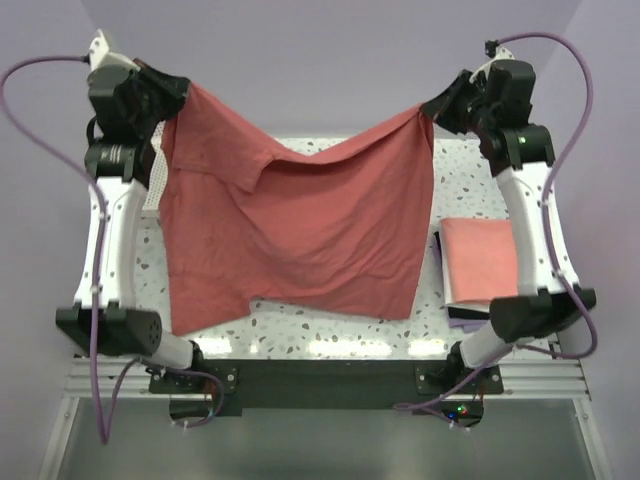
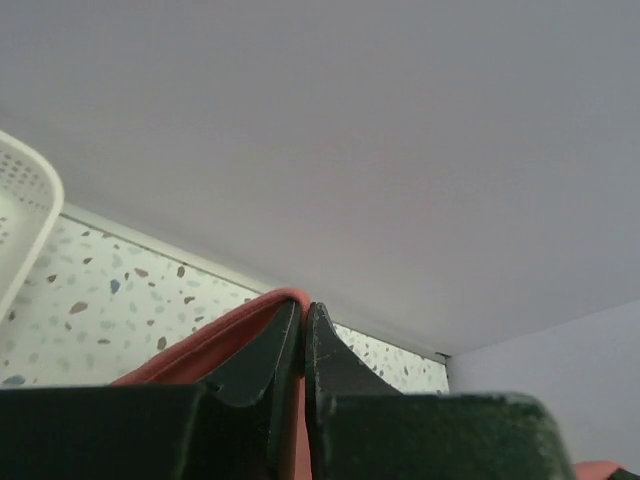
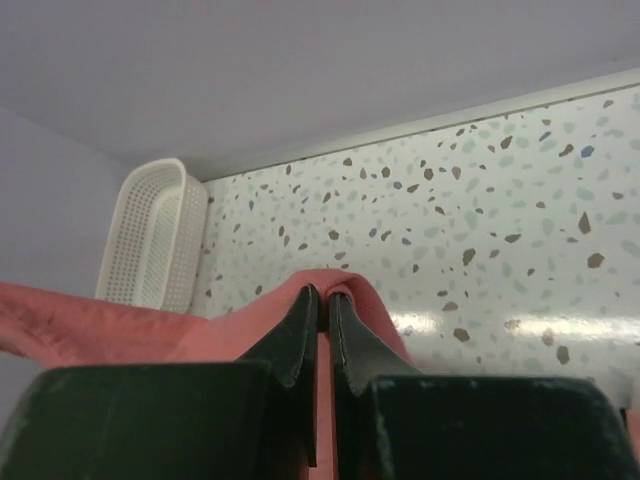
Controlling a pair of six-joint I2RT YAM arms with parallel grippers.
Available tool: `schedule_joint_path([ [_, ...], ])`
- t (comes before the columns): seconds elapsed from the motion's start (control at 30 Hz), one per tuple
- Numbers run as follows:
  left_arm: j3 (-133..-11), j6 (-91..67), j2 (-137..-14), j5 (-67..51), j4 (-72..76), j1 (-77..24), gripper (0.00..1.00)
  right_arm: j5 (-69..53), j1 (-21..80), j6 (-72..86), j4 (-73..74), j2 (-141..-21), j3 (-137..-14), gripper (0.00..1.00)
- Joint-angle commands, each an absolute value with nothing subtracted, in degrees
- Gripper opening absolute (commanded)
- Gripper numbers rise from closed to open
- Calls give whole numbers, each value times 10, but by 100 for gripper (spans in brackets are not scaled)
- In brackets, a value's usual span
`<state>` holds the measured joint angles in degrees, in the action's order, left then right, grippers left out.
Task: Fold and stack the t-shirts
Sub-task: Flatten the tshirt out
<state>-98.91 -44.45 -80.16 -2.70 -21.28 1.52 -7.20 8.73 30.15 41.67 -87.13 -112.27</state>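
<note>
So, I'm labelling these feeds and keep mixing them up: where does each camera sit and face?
Top external: above and behind the arm bases, looking down at the table and the held-up red t-shirt; both arms show.
Left wrist: on the left arm, facing the back wall over the left pincer, shut on the t-shirt.
Right wrist: on the right arm, facing across the table over the right pincer, also gripping it.
Both wrist views share the white basket.

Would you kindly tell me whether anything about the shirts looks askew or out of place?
Nothing is spilled or damaged. The dusty red t-shirt, pinched by the left gripper and right gripper, sags in the middle, and one sleeve lies flopped across its front. The folded shirt looks tidy.
</note>
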Motion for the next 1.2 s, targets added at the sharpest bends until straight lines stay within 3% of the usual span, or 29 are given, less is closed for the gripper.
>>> schedule_joint_path([
  [0.0, -1124, -463, -909, -93, -121, 25, 0, -212, 21, 411, 220, -922, -1158, 0],
  [0.2, -1338, -497, -1025, -162, -104, 61, 0, -202, 2, 435, 188, -972, -1285, 0],
  [0.37, -1291, -503, -956, -171, -54, 98, 0, -184, -19, 410, 178, -899, -1241, 0],
  [0.53, -1100, -500, -871, -192, -18, 121, 0, -187, -20, 406, 158, -823, -1067, 0],
  [0.67, -848, -511, -794, -197, 52, 122, 0, -201, -19, 417, 133, -756, -831, 0],
  [0.83, -624, -536, -732, -207, 62, 117, 0, -212, -19, 453, 98, -695, -571, 0],
  [1.03, -383, -531, -686, -150, 10, 117, 0, -199, -18, 412, 125, -706, -412, 0],
  [1.17, -312, -524, -668, -116, -33, 117, 0, -192, -19, 388, 132, -705, -349, 0],
])
